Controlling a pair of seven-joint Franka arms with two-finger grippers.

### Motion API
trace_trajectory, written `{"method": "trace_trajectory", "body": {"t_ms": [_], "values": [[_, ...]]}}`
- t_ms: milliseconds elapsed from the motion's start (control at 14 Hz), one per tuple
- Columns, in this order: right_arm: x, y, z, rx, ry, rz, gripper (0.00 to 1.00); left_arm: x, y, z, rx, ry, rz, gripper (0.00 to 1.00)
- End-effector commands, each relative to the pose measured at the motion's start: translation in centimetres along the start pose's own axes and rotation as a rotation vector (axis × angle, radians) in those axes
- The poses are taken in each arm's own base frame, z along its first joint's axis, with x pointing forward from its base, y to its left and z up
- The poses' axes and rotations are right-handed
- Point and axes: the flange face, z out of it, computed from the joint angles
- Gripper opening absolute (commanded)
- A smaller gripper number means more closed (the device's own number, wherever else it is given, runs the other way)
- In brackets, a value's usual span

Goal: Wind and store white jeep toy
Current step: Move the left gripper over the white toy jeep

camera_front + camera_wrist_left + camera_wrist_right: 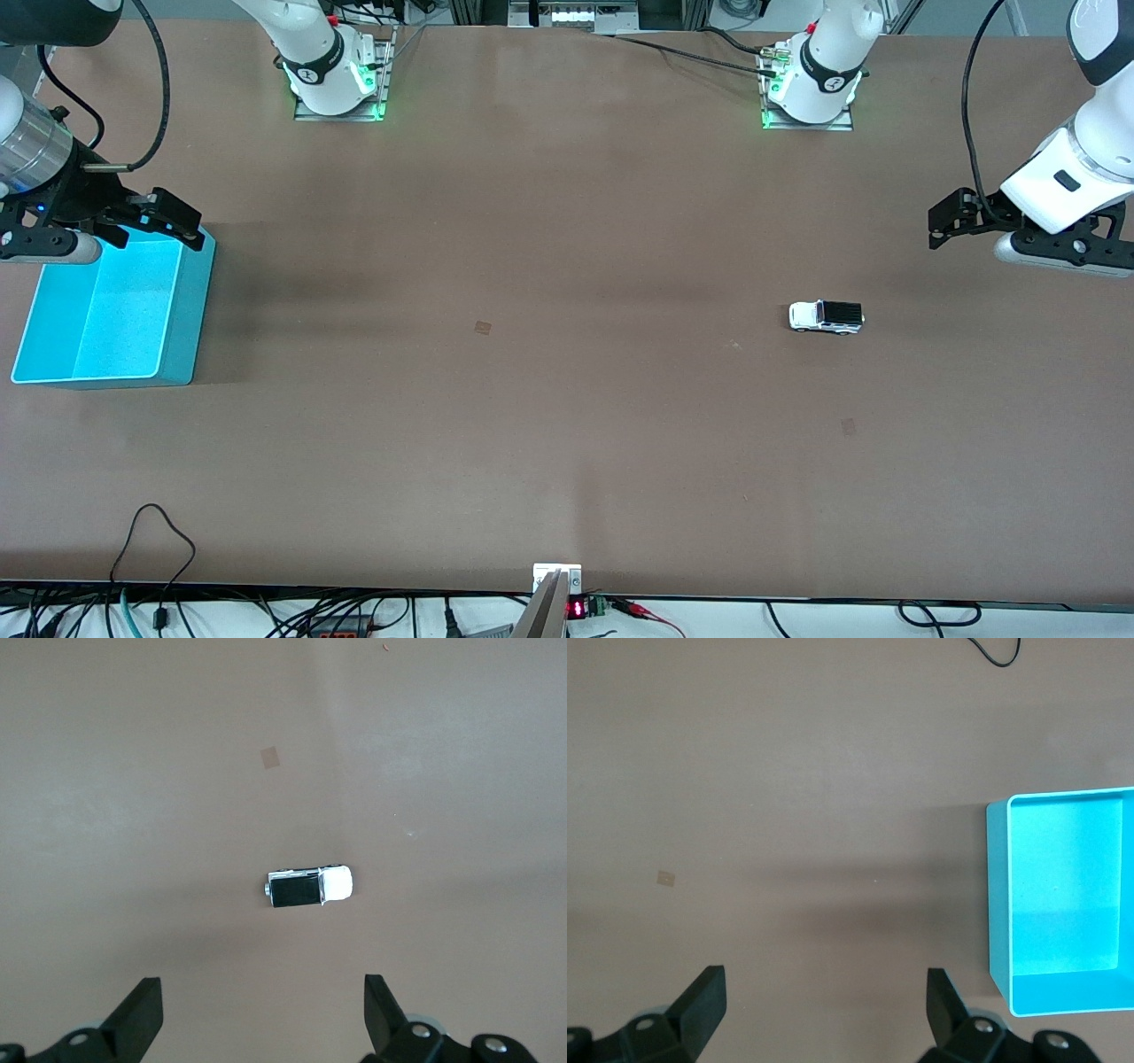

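The white jeep toy [826, 316] [308, 887] stands on its wheels on the brown table, toward the left arm's end; its rear top is black. My left gripper [1028, 239] [263, 1014] hangs open in the air over bare table near that end, apart from the jeep, with nothing between its fingers. The cyan bin [190, 310] [996, 895] sits empty at the right arm's end of the table. My right gripper [93, 237] [824, 1010] hovers open and empty over bare table beside the bin.
Two small tape marks [483, 328] [849, 426] lie flat on the table. A black cable loop [151, 549] rests by the table edge nearest the front camera. The arm bases [337, 71] [811, 80] stand along the other long edge.
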Motion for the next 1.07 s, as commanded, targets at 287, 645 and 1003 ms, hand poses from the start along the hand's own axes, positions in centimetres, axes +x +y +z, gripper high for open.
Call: {"method": "trace_trajectory", "body": {"t_ms": [287,645,1003], "values": [[0.2,0.1,-0.5,0.010,0.005,0.001,1.00,0.0,-0.3,-0.2,0.001,-0.035,0.009,1.00],[0.2,0.1,-0.5,0.012,0.005,0.001,1.00,-0.8,0.2,1.4,-0.036,-0.175,0.016,1.00],[0.1,0.1,-0.7,0.012,0.006,0.003,1.00,-1.2,0.9,3.3,-0.061,-0.274,0.136,1.00]]}}
